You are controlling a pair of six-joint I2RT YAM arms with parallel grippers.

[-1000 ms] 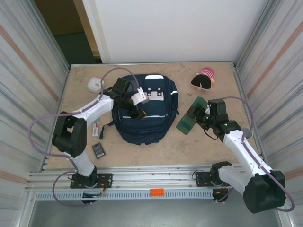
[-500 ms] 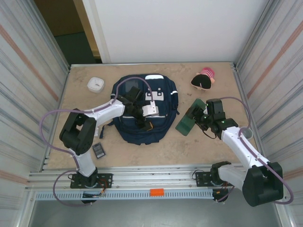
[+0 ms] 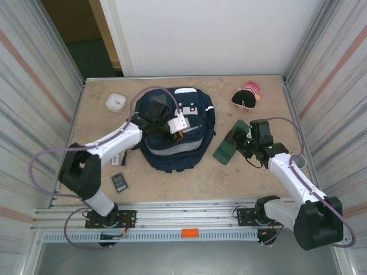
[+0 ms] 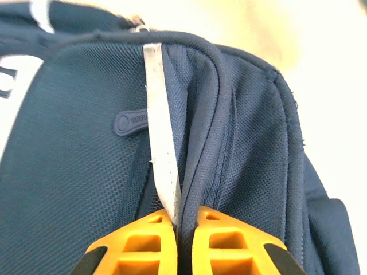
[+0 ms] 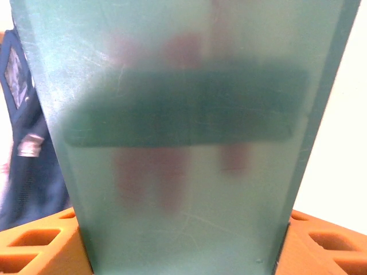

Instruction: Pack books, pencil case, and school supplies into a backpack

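Backpack (image 3: 172, 157) flat at mid-table (image 3: 200, 186), top end toward the far wall. Left jaws over its middle, pressed together on a pinched fold of navy fabric; in the left wrist view, orange fingers (image 4: 137, 246) shut on the backpack (image 4: 69, 172) cloth just beside a pale stripe (image 4: 160, 143), fold raised into a ridge.

Green plastic case right of the backpack, near it but apart, tilted. Right jaws clamped on it; in the right wrist view, case (image 5: 183, 143) between the orange fingers (image 5: 34, 246), cover scuffed, a darker band across it.

Black rectangle (image 3: 119, 181) on the table at near left, well apart from the backpack. White slab (image 3: 116, 158) just beyond it, beside the left forearm. White box (image 3: 116, 102) at far left. Pink-and-black thing (image 3: 246, 95) at far right.
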